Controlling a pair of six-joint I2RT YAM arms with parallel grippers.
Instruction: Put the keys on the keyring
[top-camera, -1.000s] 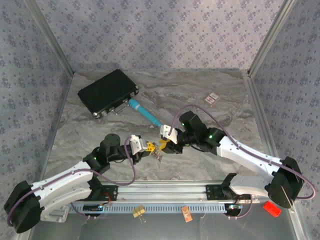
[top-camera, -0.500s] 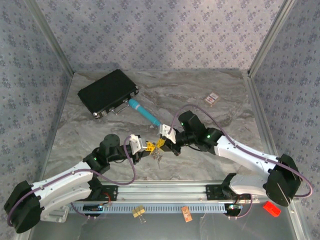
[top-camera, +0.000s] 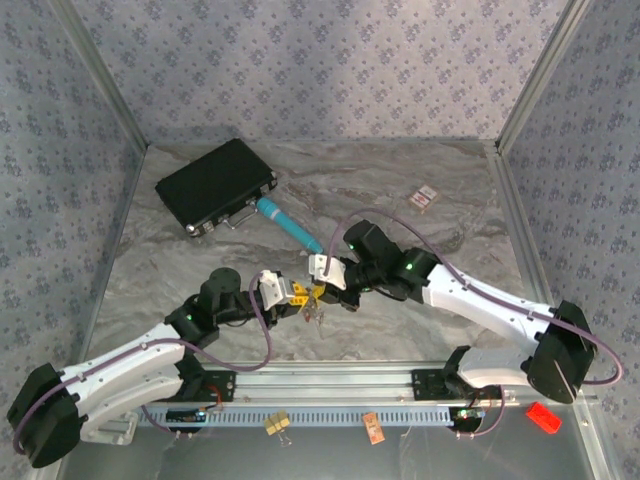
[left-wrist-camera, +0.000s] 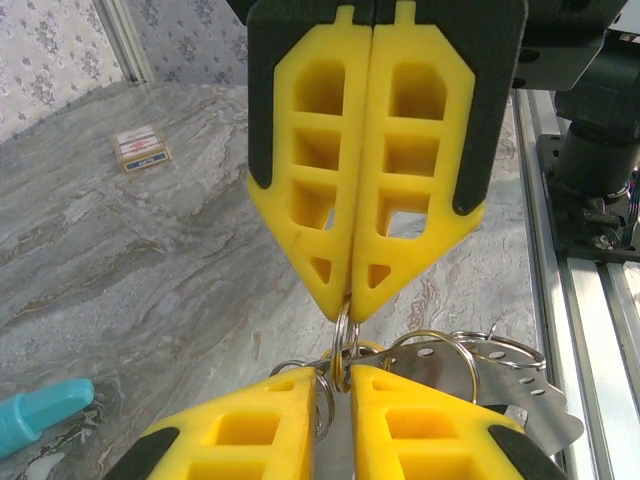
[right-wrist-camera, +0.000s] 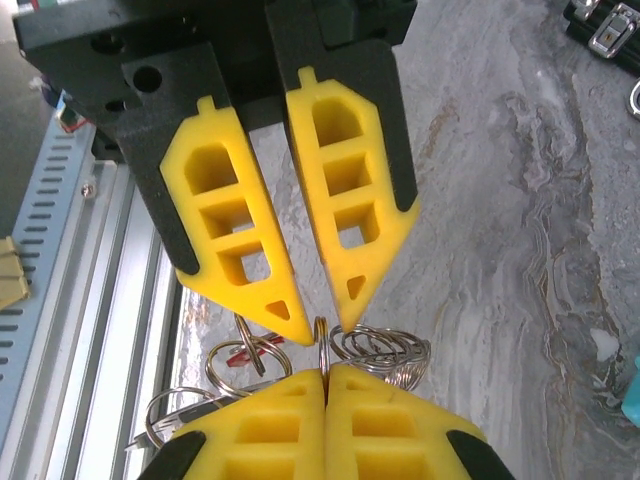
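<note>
Just on the near side of the tip of the teal pen (top-camera: 290, 225), over the marbled tabletop (top-camera: 420, 170), the two pincers meet tip to tip. The right pincer (right-wrist-camera: 324, 378) is pressed together on a thin metal ring of the keyring (left-wrist-camera: 343, 335). The left pincer (right-wrist-camera: 322, 322) has its fingers slightly apart, with that same ring standing in the gap. More wire loops (right-wrist-camera: 380, 348) bunch right beside the tips, and a sliver of a red key (right-wrist-camera: 243, 352) shows among them.
</note>
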